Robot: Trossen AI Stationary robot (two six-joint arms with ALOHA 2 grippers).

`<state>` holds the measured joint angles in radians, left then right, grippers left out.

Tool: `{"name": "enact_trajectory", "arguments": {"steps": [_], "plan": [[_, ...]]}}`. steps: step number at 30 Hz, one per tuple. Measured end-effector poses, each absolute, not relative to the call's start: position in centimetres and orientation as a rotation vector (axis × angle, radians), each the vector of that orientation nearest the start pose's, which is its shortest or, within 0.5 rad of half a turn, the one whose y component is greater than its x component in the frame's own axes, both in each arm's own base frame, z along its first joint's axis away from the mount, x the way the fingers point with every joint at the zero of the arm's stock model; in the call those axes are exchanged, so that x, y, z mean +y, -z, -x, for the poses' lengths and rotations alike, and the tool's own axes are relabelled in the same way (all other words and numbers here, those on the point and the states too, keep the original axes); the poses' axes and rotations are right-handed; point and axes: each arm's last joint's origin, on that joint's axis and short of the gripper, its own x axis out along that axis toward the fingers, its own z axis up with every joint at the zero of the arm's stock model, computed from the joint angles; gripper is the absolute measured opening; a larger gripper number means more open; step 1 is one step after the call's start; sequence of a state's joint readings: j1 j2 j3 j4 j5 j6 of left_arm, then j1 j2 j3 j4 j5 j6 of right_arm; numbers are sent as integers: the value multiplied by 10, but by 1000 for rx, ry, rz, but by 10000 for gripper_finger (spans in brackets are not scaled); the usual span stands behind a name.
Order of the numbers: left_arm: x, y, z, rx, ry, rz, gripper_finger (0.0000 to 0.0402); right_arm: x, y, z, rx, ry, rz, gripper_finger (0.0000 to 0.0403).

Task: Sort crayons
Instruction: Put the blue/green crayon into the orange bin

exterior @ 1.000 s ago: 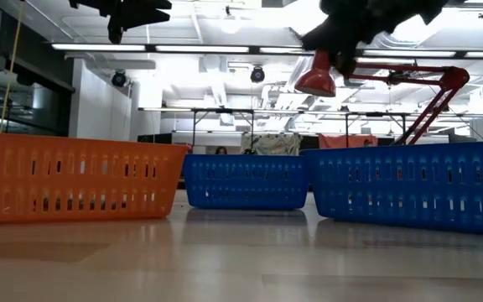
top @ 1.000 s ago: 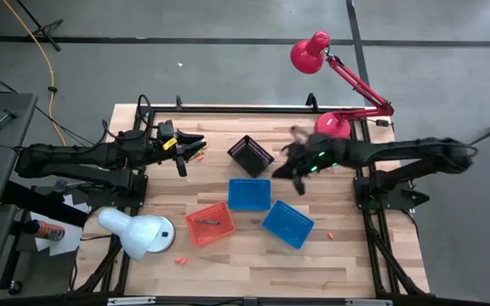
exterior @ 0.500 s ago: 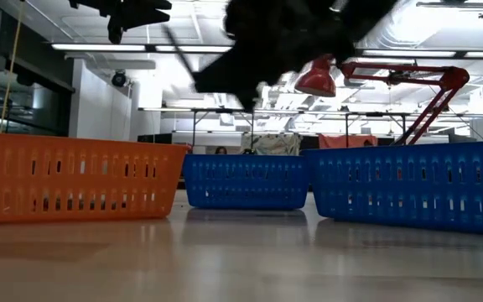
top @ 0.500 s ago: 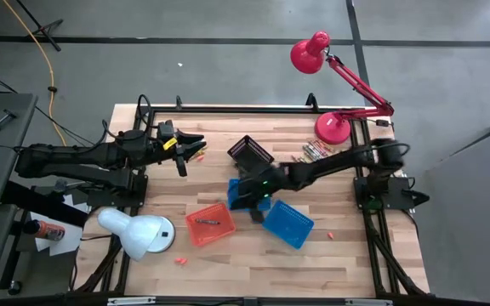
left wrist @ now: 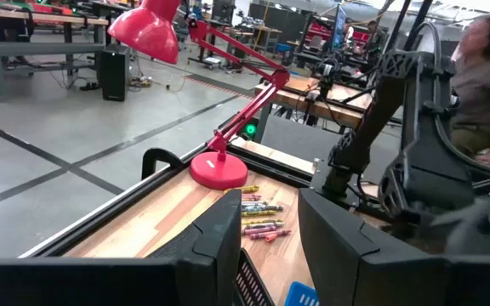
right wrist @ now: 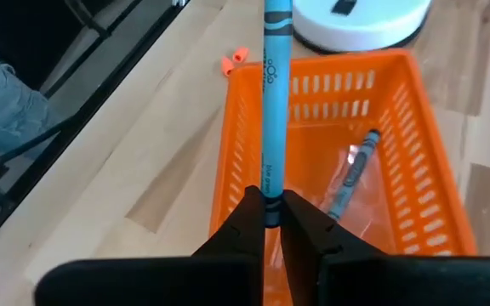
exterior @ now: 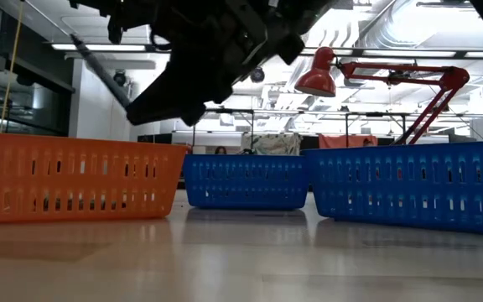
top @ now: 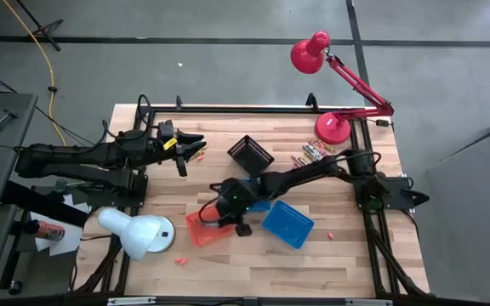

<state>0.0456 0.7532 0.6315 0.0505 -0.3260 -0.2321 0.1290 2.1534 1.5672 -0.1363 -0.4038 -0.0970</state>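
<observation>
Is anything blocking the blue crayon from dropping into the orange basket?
Nothing visible. The right claw holds the blue crayon directly over the open orange basket, which contains only one grey crayon.

Glossy plastic basket (right wrist: 415, 170), wooden table (right wrist: 168, 170)

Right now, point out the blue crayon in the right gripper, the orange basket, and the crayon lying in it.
blue crayon (right wrist: 276, 93), right wrist view, mid-shaft on its label.
orange basket (right wrist: 245, 161), right wrist view, slotted side wall.
grey crayon (right wrist: 351, 178), right wrist view, middle of its shaft, inside the basket.
right gripper (right wrist: 272, 219), right wrist view, between its fingertips.
</observation>
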Motion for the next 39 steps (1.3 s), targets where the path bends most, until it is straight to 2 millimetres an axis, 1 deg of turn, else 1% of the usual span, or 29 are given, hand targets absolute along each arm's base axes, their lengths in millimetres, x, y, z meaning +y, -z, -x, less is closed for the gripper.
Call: {"name": "enact_trajectory", "arguments": {"steps": [5, 10, 15, 18, 20, 25, 29, 32, 34, 36, 39], "plan": [[17, -307, -172, 29, -378, 219, 108, 77, -181, -474, 718, -556, 37, 55], [17, -307, -172, 28, -378, 219, 108, 75, -190, -476, 744, -497, 84, 106], [17, -307, -172, 28, -378, 219, 108, 62, -208, -476, 829, -498, 102, 140], [17, -307, -172, 28, -378, 219, 108, 50, -217, -471, 932, -507, 127, 147], [17, -307, -172, 29, -378, 219, 108, 39, -219, -463, 1020, -519, 123, 148], [17, -307, -172, 28, -378, 219, 108, 8, -217, -433, 1249, -579, -9, 149], [17, -307, -172, 29, -378, 219, 108, -11, -209, -394, 1329, -594, -140, 149], [17, -307, -172, 29, -377, 219, 108, -17, -212, -358, 1324, -534, -184, 149], [17, -307, -172, 29, -377, 219, 108, -19, -215, -332, 1301, -458, -208, 149], [17, -307, -172, 30, -378, 219, 108, -21, -222, -309, 1244, -366, -226, 149], [17, -307, -172, 30, -378, 219, 108, -22, -237, -279, 1109, -195, -257, 149]]}}
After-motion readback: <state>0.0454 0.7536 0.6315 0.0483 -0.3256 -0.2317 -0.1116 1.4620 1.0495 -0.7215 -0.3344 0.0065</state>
